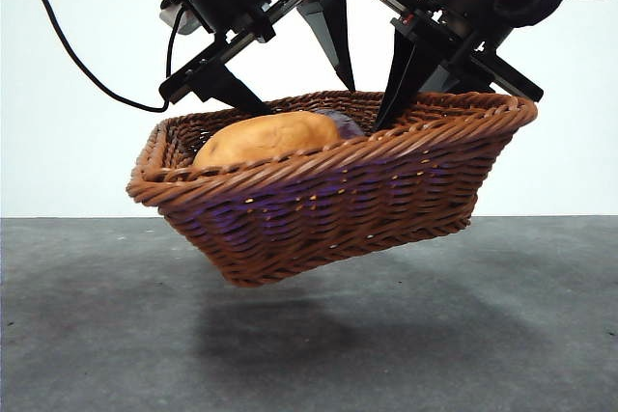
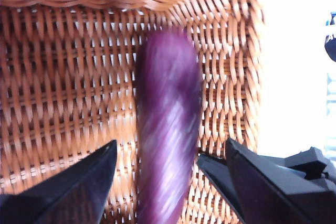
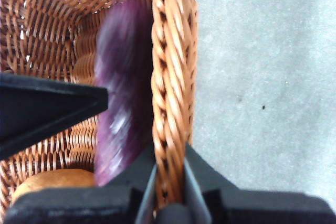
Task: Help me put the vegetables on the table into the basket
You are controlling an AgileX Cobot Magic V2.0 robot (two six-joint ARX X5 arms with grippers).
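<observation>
The brown wicker basket (image 1: 367,190) hangs tilted in the air above the dark grey table (image 1: 502,335). My right gripper (image 1: 391,113) is shut on its far braided rim (image 3: 169,103), one jaw on each side of it. My left gripper (image 1: 304,94) is open above the inside of the basket, with the blurred purple eggplant (image 2: 168,129) lying between its spread jaws and apart from them. The brown potato (image 1: 266,137) lies in the basket's lower end and also shows in the right wrist view (image 3: 52,182). The eggplant lies along the rim wall (image 3: 123,93). The corn cob is hidden or out of view.
A white wall (image 1: 77,65) stands behind the table. A black cable (image 1: 68,45) hangs down from the arm at the upper left. The basket's shadow (image 1: 280,335) falls on the table under it.
</observation>
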